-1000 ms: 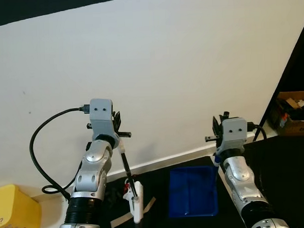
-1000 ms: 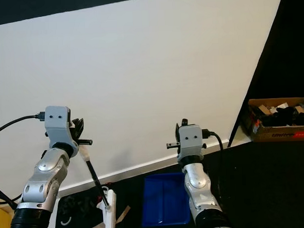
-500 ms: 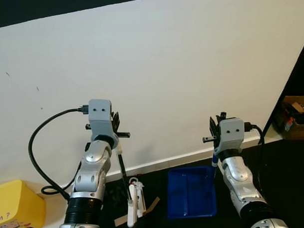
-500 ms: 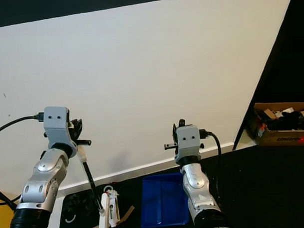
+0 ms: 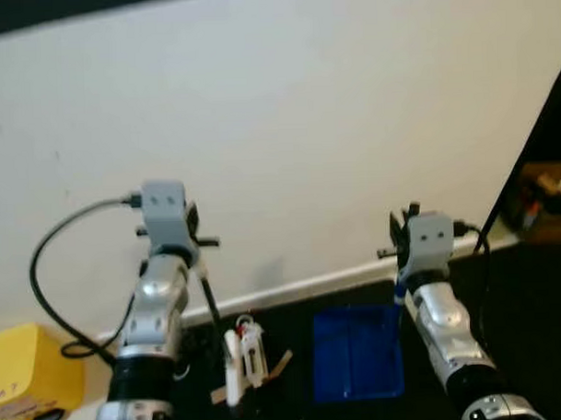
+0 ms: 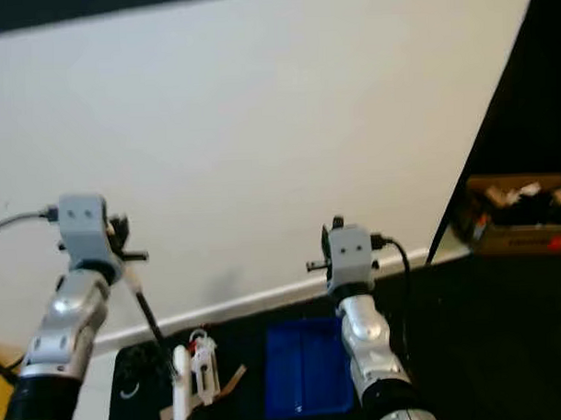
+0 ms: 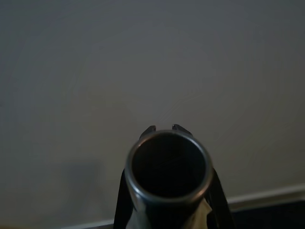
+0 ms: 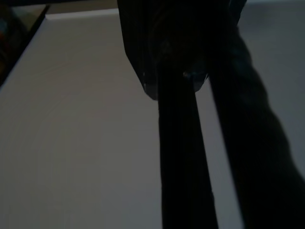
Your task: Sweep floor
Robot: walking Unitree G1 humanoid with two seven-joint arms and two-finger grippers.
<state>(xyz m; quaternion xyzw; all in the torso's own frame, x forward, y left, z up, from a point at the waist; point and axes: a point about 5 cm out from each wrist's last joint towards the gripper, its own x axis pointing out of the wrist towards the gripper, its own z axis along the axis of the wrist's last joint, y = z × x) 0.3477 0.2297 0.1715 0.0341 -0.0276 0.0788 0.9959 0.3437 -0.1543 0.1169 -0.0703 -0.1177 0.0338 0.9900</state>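
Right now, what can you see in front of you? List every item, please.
Dustpan: one, blue, on the dark floor by the wall.
Broom: one, black handle, white head by the floor.
Cardboard scrap: one, brown, beside the broom head.
Bin: one, yellow, far left.
Box: one, cardboard, far right.
Wall: white, with baseboard.
Left gripper: holding the broom handle.
Right gripper: holding the dustpan's handle.
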